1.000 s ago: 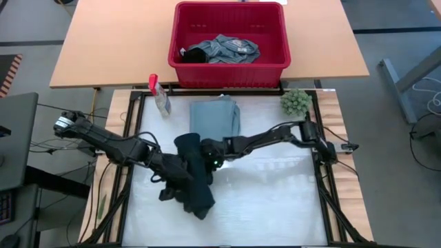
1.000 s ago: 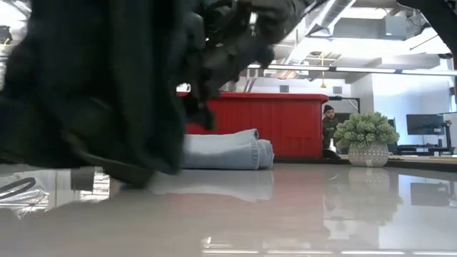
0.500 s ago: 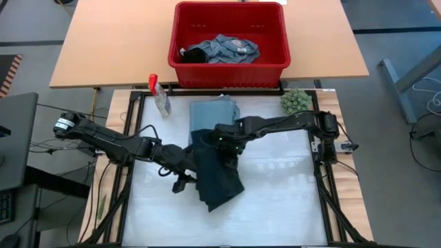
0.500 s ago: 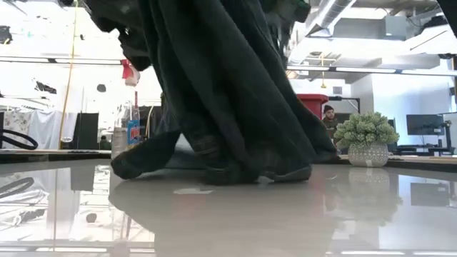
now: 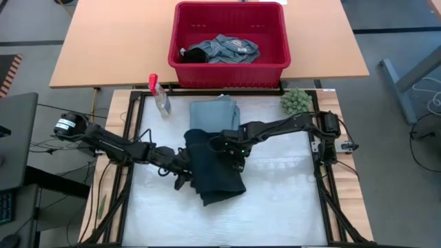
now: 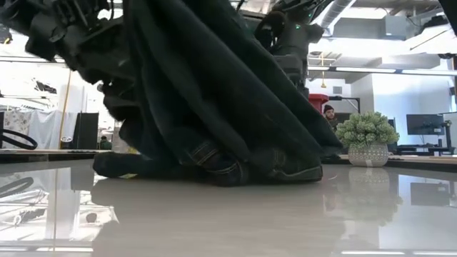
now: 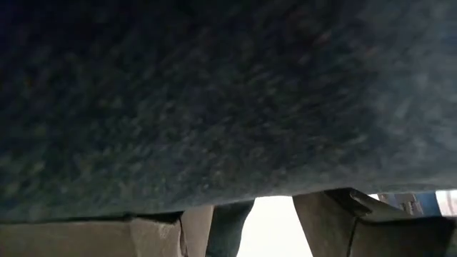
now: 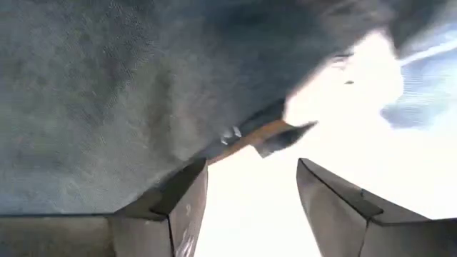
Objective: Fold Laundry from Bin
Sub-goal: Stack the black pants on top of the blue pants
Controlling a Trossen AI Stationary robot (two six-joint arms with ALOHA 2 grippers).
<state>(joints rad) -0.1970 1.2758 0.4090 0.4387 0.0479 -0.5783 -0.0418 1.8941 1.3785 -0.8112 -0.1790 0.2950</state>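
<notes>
A dark garment [image 5: 217,176] of the laundry hangs between my two grippers like a tent, and its lower hem [image 6: 235,170] lies on the white table. My left gripper [image 5: 182,165] is at its left edge, under the cloth [image 7: 228,93]. My right gripper [image 5: 233,148] is at its far right corner, open, fingers apart over bare table [image 8: 250,168]. A folded light blue garment [image 5: 215,116] lies flat just beyond. The red bin [image 5: 227,72] stands on the wooden table behind, with a grey-blue denim piece [image 5: 226,48] inside. My right gripper points steeply down with the dark garment beside it. The cloth lies on the outer side of one finger [image 8: 178,200], and its stitched hem [image 8: 246,137] hangs just past that fingertip. Nothing shows between the two fingers. The cloth hangs slack to the table.
A clear spray bottle [image 5: 160,96] stands at the far left of the white table and a fuzzy green ball [image 5: 295,101] at the far right. A person [image 6: 328,118] sits far behind. The near and right parts of the table [image 5: 289,200] are bare.
The dark garment was a lifted bundle between the grippers. It has spread out into a hanging sheet and come down, so that its hem now lies on the table. My right gripper has gone toward the far right and tipped downward. My left gripper has sunk and turned.
</notes>
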